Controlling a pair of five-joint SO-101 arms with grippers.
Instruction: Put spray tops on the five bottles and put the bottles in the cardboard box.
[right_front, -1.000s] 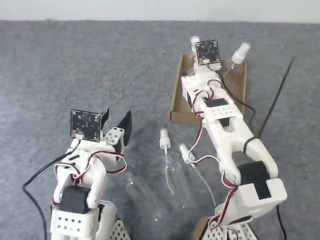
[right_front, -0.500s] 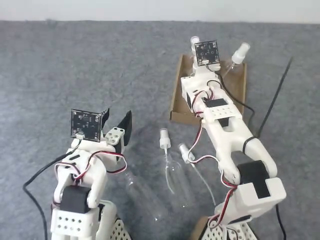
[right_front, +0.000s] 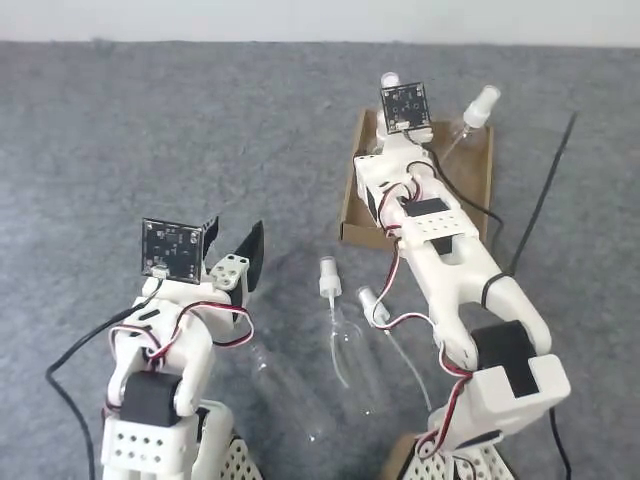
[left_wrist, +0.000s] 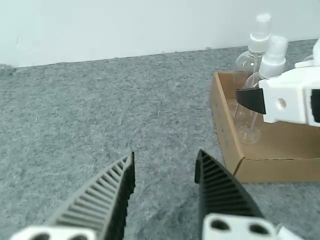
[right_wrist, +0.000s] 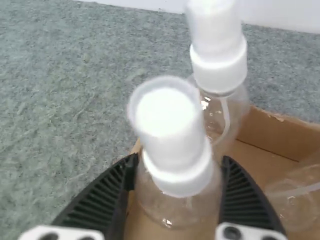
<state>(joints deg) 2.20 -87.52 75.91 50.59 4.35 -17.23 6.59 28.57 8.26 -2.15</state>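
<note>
My right gripper (right_wrist: 178, 162) is part open around a clear bottle with a white spray top (right_wrist: 170, 150), standing in the cardboard box (right_front: 470, 185) near its far left corner. A second capped bottle (right_wrist: 217, 65) stands just behind it, and a third (right_front: 472, 118) leans at the box's far right corner. On the carpet between the arms lie two uncapped bottles and two loose spray tops (right_front: 372, 306) with their tubes. My left gripper (right_front: 232, 240) stands open above the carpet, left of these, with nothing in it.
Grey carpet (right_front: 150, 130) covers the table, with free room left of the box. A black cable (right_front: 545, 195) runs along the box's right side. A white wall (left_wrist: 125, 25) stands behind the far edge.
The right arm's wrist has shifted slightly to the left over the box with the bottle between its open fingers. The left arm has stayed still.
</note>
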